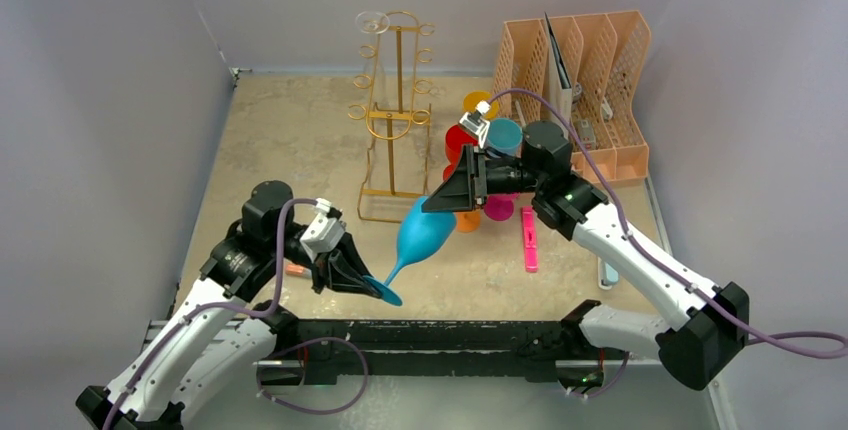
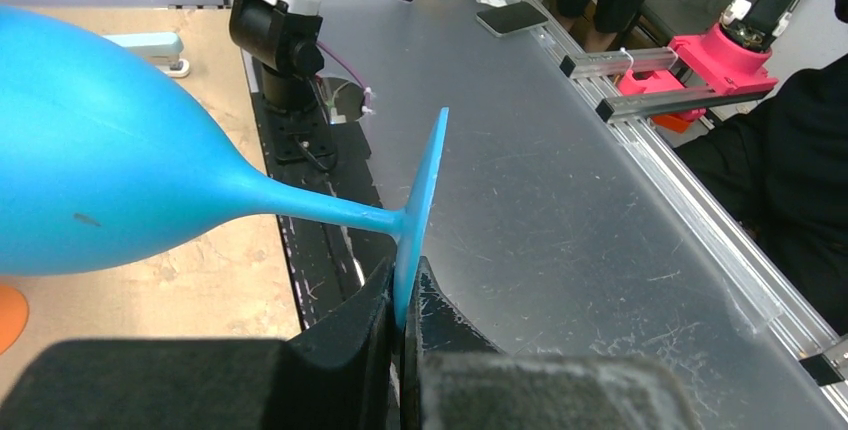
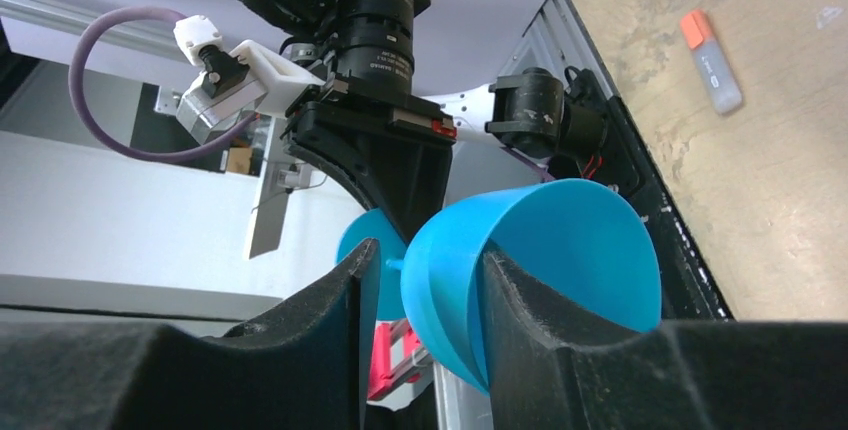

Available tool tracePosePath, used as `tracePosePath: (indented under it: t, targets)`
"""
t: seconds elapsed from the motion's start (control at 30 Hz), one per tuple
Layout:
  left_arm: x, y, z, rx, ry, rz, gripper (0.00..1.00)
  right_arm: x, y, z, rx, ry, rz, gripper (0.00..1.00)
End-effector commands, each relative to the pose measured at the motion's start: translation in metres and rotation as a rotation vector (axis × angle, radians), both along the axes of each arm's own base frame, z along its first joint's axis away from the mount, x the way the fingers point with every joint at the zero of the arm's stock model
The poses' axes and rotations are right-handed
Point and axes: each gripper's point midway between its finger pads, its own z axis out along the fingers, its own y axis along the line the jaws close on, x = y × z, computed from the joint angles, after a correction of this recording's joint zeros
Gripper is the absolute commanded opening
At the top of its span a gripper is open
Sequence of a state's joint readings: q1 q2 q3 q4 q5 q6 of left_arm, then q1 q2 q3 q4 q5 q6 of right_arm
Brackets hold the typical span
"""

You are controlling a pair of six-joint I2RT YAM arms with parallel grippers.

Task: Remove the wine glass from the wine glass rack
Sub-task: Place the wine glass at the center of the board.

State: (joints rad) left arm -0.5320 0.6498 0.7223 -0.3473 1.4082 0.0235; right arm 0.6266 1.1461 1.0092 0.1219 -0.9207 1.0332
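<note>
Glass [image 1: 425, 228] hangs by its foot in the clamped left gripper [image 1: 368, 283]; right gripper [image 3: 425, 280], half-open astride its rim, should close gently.

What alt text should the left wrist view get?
A blue wine glass is held sideways, its round foot pinched edge-on in the black left gripper at the bottom of the frame. The bowl fills the left side above a tan table; a scratched grey metal surface stretches away on the right.
</note>
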Motion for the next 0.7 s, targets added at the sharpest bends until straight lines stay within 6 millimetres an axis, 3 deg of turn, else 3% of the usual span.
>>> tracePosePath:
  t: [0.0, 0.53, 0.67]
  targets:
    - [0.007, -0.004, 0.009, -0.038, -0.088, -0.007, 0.0, -0.015, -0.002, 0.011, 0.058, 0.022, 0.095, 0.41]
    - [0.014, -0.005, 0.001, -0.001, -0.079, 0.052, 0.0, -0.031, -0.013, 0.012, 0.014, 0.061, 0.143, 0.32]
    - [0.017, -0.003, -0.004, 0.02, -0.082, 0.095, 0.0, -0.023, -0.015, 0.028, 0.064, 0.067, 0.098, 0.32]
